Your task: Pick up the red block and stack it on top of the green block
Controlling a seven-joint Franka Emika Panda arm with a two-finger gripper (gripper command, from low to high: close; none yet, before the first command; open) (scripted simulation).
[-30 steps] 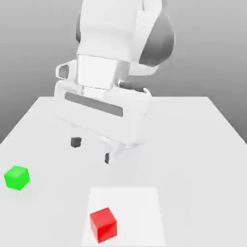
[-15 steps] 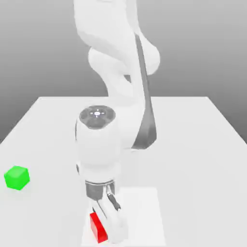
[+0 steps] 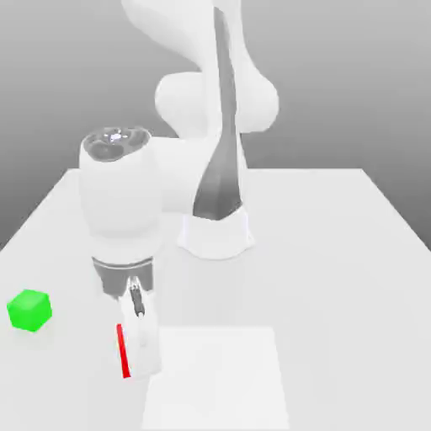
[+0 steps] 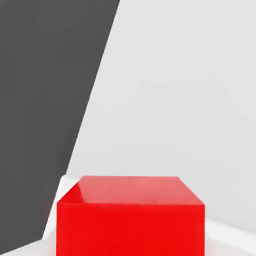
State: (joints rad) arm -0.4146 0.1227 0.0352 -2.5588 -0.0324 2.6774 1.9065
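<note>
My gripper (image 3: 135, 358) is shut on the red block (image 3: 123, 352), and a thin red strip of the block shows beside the white fingers (image 3: 145, 347). The hand view has the red block (image 4: 131, 215) close up, with the white table far beneath it. The green block (image 3: 29, 310) rests on the table at the exterior view's left, apart from the gripper and a little farther back. The gripper hangs to the right of the green block, pointing down.
A lighter square patch (image 3: 219, 379) marks the table near its front edge, just right of the gripper. The robot's base (image 3: 215, 236) stands at the table's middle. The table's left edge (image 3: 25, 220) runs close behind the green block.
The gripper came down over the red block, shut on it, and carried it toward the exterior view's left, off the lighter square and toward the green block.
</note>
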